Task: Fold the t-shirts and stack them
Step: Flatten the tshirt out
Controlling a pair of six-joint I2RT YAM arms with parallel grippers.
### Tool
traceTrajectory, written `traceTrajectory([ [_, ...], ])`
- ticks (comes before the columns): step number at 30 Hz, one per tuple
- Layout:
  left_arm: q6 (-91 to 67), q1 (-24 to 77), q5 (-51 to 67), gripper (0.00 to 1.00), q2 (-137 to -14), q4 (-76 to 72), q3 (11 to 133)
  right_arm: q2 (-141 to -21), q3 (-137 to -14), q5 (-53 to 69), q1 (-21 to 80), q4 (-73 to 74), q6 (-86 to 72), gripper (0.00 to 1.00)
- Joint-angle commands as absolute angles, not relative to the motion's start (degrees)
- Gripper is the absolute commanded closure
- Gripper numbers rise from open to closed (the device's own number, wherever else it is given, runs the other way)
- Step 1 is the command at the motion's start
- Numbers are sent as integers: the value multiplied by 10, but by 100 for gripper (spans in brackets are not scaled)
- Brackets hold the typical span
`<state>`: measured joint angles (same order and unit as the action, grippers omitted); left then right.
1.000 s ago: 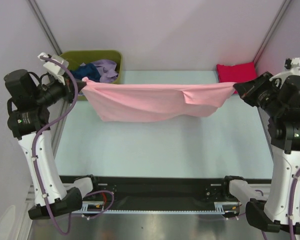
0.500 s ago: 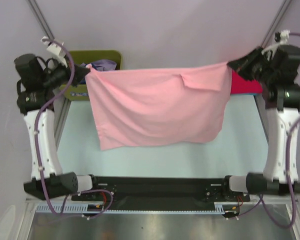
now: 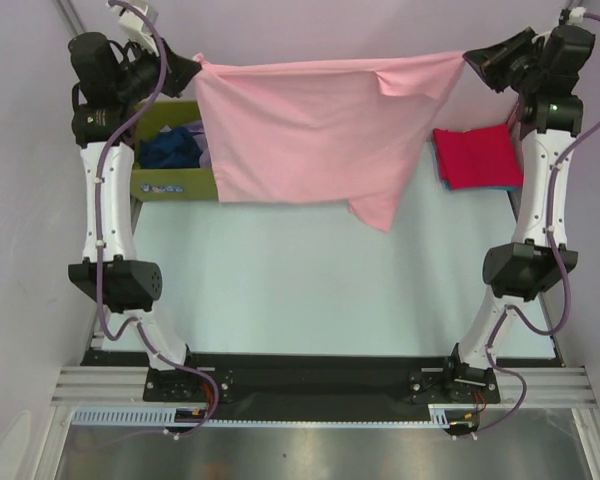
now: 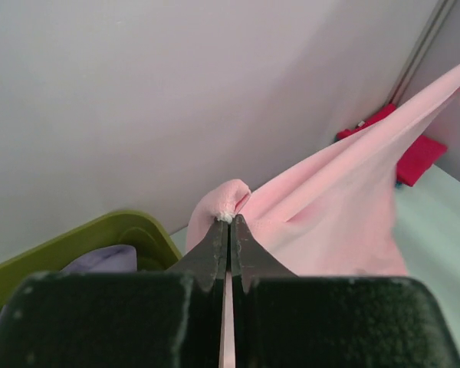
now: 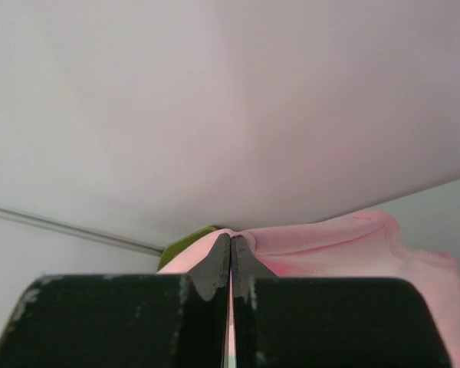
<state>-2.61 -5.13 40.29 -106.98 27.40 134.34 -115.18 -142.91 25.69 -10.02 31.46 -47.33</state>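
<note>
- Left end effector is clenched on one top corner of the pink shirt; the right end effector grips the other.
- The shirt hangs spread above the counter.
- Red shirt lies far right; navy shirt sits in the bin.

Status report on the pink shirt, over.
Left end effector shut on one corner, right end effector on the other. Pink t-shirt hangs spread between them. Green bin, red t-shirt below, either side.
</note>
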Motion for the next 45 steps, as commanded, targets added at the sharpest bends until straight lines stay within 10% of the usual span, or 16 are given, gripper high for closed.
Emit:
traceTrajectory([
  [1, -12, -46, 407, 99, -1003, 210, 1288, -1043, -1369, 245, -123, 228, -484, 100],
  [21, 602, -4, 478, 72, -734, 322, 424, -619, -405, 203, -77, 236, -412, 100],
  [33, 577, 92, 214, 48, -712, 160, 445, -671, -416, 165, -117, 273, -360, 100],
  [45, 685, 138, 217, 35, -923, 267, 614, -707, -439, 171, -120, 266, -348, 100],
])
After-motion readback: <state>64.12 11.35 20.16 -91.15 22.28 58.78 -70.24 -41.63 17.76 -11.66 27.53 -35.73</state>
